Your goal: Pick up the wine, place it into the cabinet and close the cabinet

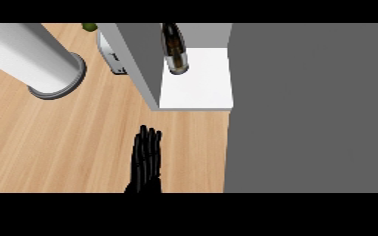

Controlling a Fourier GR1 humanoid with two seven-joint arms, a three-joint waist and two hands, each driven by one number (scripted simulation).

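One black hand (146,157) shows low on the wooden counter (81,140), coming up from the view's lower edge, fingers straight and held together, pointing away from the robot, holding nothing and touching nothing. Which arm it belongs to is hard to say from this view; it sits left of centre. Just to its right, a big flat grey panel (303,110) fills the whole right side of the view, its edge running alongside the hand. Straight ahead of the fingertips, a short way beyond them, is the front edge of the cabinet (193,102), and its white floor stretches away from there. The cabinet's grey side wall (140,60) rises ahead and slightly left of the hand. Further in, standing upright on that white floor near the left wall, is the wine (175,50), a dark bottle, well apart from the hand. Far off to the hand's left front stands a tall white cylinder (40,60) with a grey base ring, and behind the cabinet wall a small grey and white object (112,55) peeks out, with something green (89,27) at the far edge.
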